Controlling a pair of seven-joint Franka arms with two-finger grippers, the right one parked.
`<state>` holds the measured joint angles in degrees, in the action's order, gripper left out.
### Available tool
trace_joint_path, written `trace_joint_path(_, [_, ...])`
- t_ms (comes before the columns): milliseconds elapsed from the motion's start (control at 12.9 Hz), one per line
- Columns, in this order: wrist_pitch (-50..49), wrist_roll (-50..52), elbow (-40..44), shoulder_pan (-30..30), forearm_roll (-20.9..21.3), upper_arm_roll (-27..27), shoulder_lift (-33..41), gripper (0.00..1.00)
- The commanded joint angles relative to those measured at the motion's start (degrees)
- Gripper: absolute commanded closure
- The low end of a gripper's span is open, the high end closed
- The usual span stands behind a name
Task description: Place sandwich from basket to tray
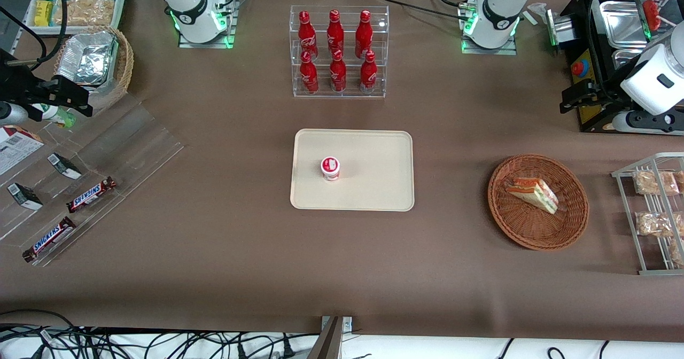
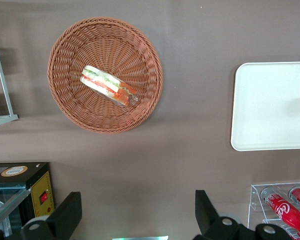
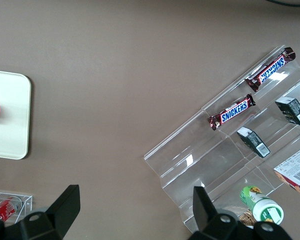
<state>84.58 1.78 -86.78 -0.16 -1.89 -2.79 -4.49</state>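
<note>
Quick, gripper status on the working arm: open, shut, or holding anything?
Left gripper: open, holding nothing, well clear of the table; the sandwich lies untouched in the basket.

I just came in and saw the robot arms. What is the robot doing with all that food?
The robot is meant to move the sandwich from the basket onto the tray. It has not picked it up yet: the sandwich lies in the basket. The gripper is open and empty, high above the table beside the basket, farther from the front camera than it. A small red-and-white cup stands on the tray already.
</note>
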Motion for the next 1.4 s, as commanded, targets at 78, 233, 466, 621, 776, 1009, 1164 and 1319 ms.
trace_joint_path(78, [-0.6,-1.1,0.0,-0.2,-1.0,0.9,-0.7,0.0])
trace_joint_path(233, [-0.1,-0.5,0.4,-0.3,-0.2,1.1,-2.5,0.0])
trace_joint_path(466, [4.0,4.9,0.7,0.2,1.9,2.3,-7.0,0.0])
trace_joint_path(621, [6.2,10.9,0.2,0.2,2.7,2.4,-10.1,0.0])
trace_joint_path(776, [10.1,18.4,-1.4,0.8,4.8,2.5,-11.6,0.0])
trace_joint_path(1009, [19.3,29.2,-8.2,1.6,5.0,2.5,-11.6,0.0])
trace_joint_path(1164, [25.1,35.7,-12.0,1.8,5.0,2.5,-11.8,0.0])
trace_joint_path(1319, [32.5,42.3,-17.1,1.9,5.1,2.5,-12.0,0.0])
